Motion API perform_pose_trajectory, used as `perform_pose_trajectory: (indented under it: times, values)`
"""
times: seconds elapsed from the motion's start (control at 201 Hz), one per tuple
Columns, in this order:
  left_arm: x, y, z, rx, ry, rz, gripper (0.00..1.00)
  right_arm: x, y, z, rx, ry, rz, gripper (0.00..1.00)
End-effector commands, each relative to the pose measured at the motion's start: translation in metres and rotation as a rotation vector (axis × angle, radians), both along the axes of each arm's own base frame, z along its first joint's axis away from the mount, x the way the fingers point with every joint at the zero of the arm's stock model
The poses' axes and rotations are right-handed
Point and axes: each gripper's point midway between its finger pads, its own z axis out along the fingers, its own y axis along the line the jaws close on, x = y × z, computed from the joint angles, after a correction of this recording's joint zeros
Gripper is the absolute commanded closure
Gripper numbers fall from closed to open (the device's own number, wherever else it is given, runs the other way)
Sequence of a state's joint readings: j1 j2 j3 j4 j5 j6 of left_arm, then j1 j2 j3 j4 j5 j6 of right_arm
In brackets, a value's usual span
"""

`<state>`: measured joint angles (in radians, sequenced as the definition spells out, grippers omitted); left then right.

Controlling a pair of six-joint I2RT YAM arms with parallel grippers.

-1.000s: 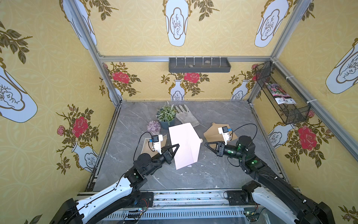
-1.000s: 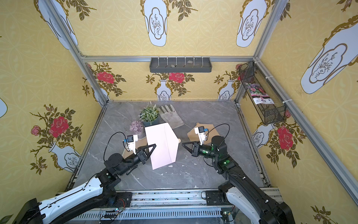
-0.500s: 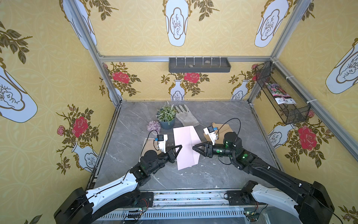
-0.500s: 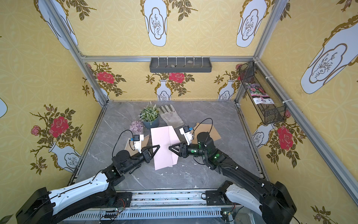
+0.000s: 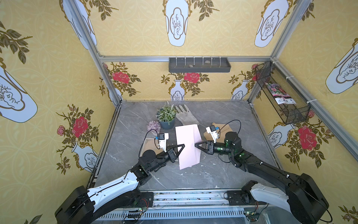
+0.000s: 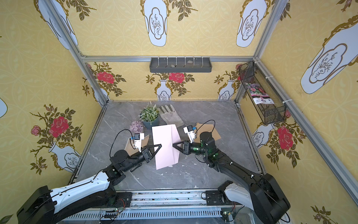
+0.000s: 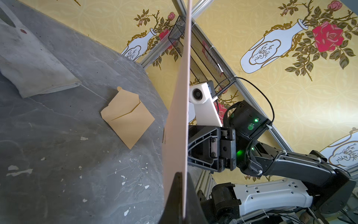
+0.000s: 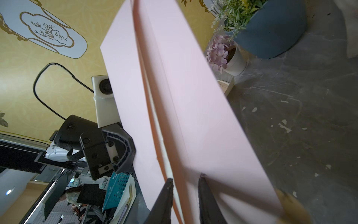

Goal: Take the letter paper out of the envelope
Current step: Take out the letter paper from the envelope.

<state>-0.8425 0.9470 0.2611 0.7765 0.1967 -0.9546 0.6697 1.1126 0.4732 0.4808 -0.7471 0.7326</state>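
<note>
A pink envelope [image 5: 187,146] hangs above the grey tabletop [image 5: 222,170] between the two arms, flap open, a crease running down it in both top views. The left gripper [image 5: 183,145] is clamped shut on its left edge; the left wrist view shows the envelope edge-on between the black fingers [image 7: 177,195], and that envelope hides the tips of the right gripper [image 5: 196,145] behind it. From the right wrist view the right jaws stand a little apart with a fold of the envelope between them, but blur keeps me from telling whether they press on it. The brown envelope [image 7: 127,118] lies flat on the table, flap open, apart from the pink one; in the top views the right arm and its camera cover part of it [image 6: 208,131]. A potted plant [image 5: 166,116], a small purple flower pot [image 5: 154,126] and a grey glove [image 5: 185,116] sit behind the pink envelope, the glove's cuff hidden under the pink envelope's top edge. Under the left wrist a tan board [image 6: 129,146] shows only partly.
</note>
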Motion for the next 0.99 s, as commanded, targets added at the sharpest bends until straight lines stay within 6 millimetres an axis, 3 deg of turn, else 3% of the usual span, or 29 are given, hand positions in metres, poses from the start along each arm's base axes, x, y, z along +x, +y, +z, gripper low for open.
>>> perform_pose_trajectory:
  times: [0.0,0.314,0.488,0.986]
  values:
    - [-0.002,-0.005,0.013,-0.049,-0.030,-0.029,1.00,-0.004,0.008,0.019,0.053,-0.057,0.025,0.74]
    - [-0.001,-0.007,0.013,-0.056,-0.027,-0.036,1.00,-0.005,0.008,0.012,0.033,-0.051,0.026,0.74]
    - [-0.003,-0.002,0.017,-0.056,-0.037,-0.024,1.00,-0.004,0.003,0.009,0.027,-0.047,0.010,0.93]
    - [-0.007,0.003,0.023,-0.079,-0.046,-0.022,1.00,-0.005,-0.001,0.013,0.038,-0.054,0.010,1.00]
